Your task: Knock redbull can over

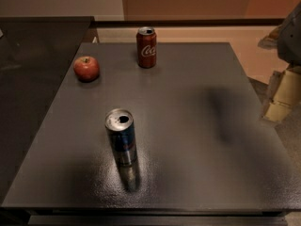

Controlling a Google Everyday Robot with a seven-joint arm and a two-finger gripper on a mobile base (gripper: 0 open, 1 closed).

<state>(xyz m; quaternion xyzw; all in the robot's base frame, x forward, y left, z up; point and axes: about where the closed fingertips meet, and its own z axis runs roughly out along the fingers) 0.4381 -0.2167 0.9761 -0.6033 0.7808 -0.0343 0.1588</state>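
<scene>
Redbull can (121,136) stands upright on the desk (188,79); pincer (282,95) hangs beyond its right edge, open and empty.

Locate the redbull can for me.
The redbull can stands upright front-left on the table, apple and cola can behind it; the gripper sits off the right edge.

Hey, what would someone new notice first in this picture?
The redbull can stands upright, alone, near the front of the dark table. Behind it, toward the far edge, sit a red cola can and an apple. The gripper is off the table's right side.
</scene>
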